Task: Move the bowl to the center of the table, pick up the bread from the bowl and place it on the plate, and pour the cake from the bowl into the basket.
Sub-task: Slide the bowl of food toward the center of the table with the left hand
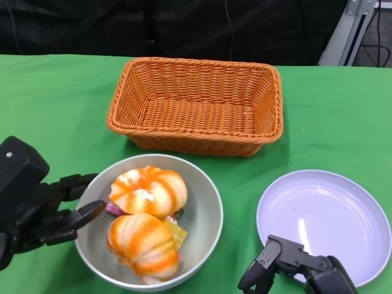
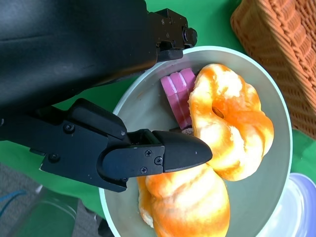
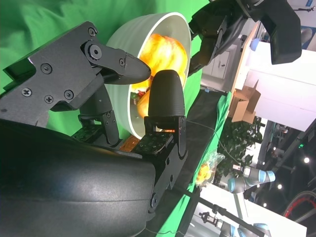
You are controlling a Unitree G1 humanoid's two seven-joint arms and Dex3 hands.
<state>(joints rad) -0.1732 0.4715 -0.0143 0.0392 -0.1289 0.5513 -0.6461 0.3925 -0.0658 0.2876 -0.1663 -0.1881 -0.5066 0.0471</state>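
Bowl [image 1: 205, 214] nearest, at counter's [image 1: 55, 98] front edge, left hand [image 1: 46, 211] open at its rim, one finger inside. Basket [image 1: 196, 104] behind at centre, plate [image 1: 324, 214] front right. Two bread rolls [image 1: 147, 190] fill bowl, cake pieces [image 1: 174, 229] underneath. Right hand [image 1: 288, 266] empty, fingers nearly closed. Rolls likely soft, light: pinch across middle. Bowl smooth, possibly slippery.

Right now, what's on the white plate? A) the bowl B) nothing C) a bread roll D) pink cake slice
B: the head view shows the white plate bare, while both bread rolls and the pink cake sit in the bowl beside it.
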